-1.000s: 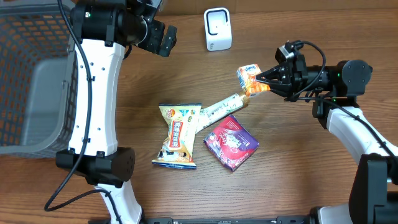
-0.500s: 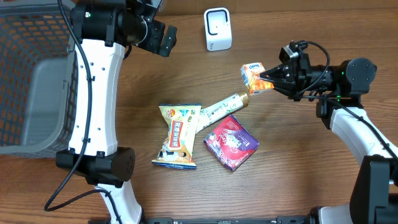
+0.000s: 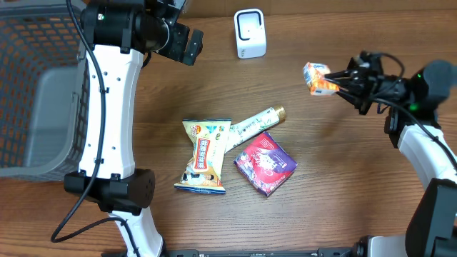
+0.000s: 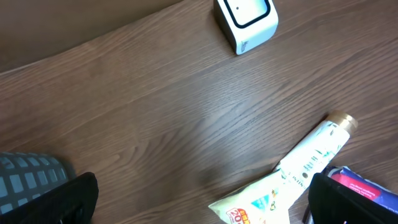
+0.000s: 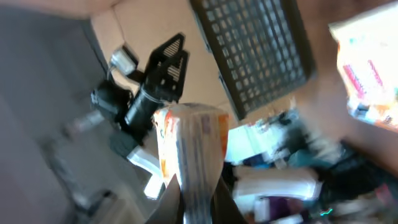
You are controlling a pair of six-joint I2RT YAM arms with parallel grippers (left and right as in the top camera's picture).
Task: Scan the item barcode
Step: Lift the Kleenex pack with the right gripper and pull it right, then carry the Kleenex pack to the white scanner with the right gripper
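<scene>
- My right claw (image 3: 343, 81) is pinched shut on a small orange-and-white carton (image 3: 317, 77). It grips the carton by one end, in the upper right of the overhead frame.
- In the right wrist view the carton (image 5: 189, 146) rises from between my fingers (image 5: 169, 202) at the lower middle. The picture is blurred, and I cannot make out a barcode on it.
- The white barcode scanner (image 3: 250, 33) stands on the counter at the top centre of the overhead frame, left of the carton and well apart from it.
- My left claw (image 3: 183, 44) hangs at the upper left of the overhead frame, spread wide with nothing in it.
- In the left wrist view its dark fingertips (image 4: 71, 196) sit in the bottom corners, with the scanner (image 4: 247, 22) at the top edge.
- In the middle of the wooden counter (image 3: 343, 193) lie a yellow snack pouch (image 3: 205, 155), a pale tube (image 3: 255, 123) with a gold cap, and a purple packet (image 3: 265, 163).
- The tube's lower end meets the pouch's upper right corner, and the packet lies just below the tube.
- A grey mesh basket (image 3: 36, 107) fills the left edge of the overhead frame.
</scene>
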